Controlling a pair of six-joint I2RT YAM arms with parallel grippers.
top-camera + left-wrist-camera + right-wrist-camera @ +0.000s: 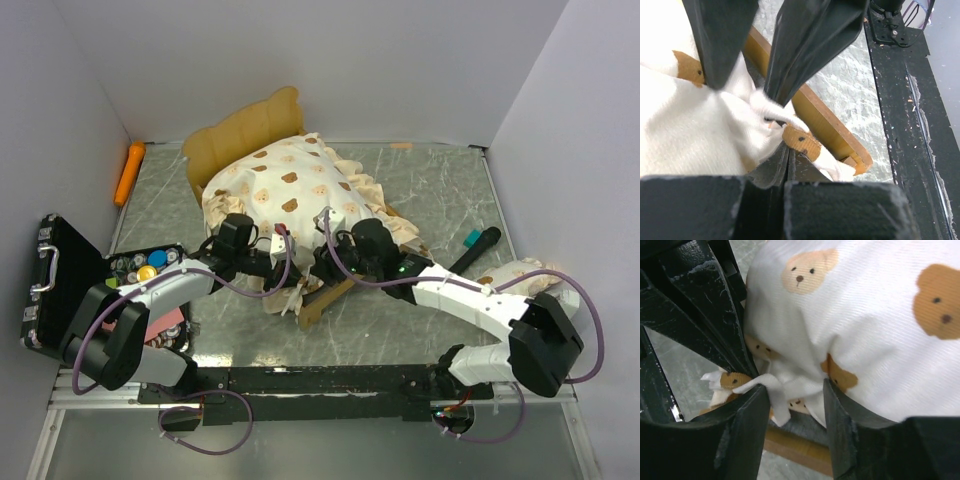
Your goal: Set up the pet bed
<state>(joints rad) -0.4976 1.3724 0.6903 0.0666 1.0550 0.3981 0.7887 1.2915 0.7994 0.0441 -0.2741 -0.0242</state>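
Closest to the lens, the left fingers (800, 50) are pinched tight on the ruffle of the cream bear-print mattress (290, 190). The right fingers (745, 440) stand apart, with the ruffle loose between them. The mattress bulges, tilted, over the light-wood bed frame (245, 130), whose wavy headboard is at 11 o'clock, at the counter's back edge. The matching pillow (520, 272) lies at 3 o'clock and an open black case (60, 280) at 9.

— How much of the bed frame (322, 302) do we see?
— Only its headboard (245, 130) and one low wooden corner; the mattress (290, 188) covers the rest. The pillow (520, 270) sits partly behind the right arm (470, 298), and we cannot name the small items (148, 268) in the black case (72, 275).
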